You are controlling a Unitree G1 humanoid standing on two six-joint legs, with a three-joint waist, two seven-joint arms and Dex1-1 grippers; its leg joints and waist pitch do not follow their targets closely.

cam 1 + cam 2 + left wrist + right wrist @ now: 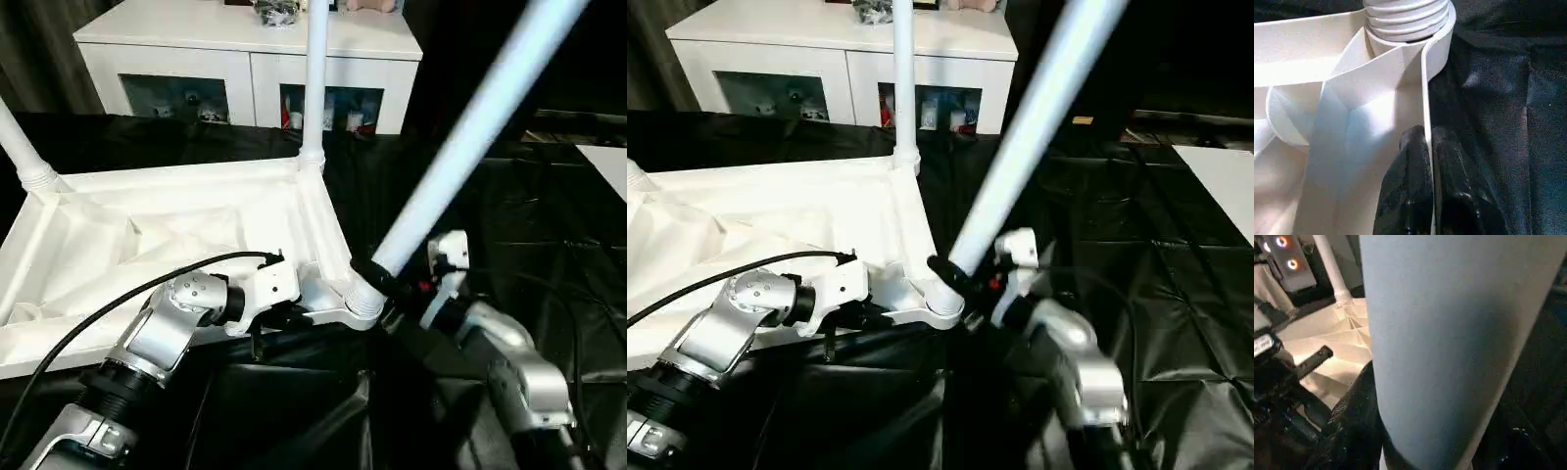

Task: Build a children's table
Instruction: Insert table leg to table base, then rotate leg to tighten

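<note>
The children's table lies upside down on black cloth, its white ribbed tabletop facing up. One leg stands upright in the far corner and another leg rises at the left. A third leg leans to the right, its lower end at the near right corner socket. My right gripper is shut around this leg just above the socket, one black finger against the tube. My left gripper is shut on the tabletop's thin rim beside that corner.
A white cabinet with glass doors stands behind the table. Black cloth covers the work surface to the right and front. A flat white board shows at the right edge. A black cable arches over my left forearm.
</note>
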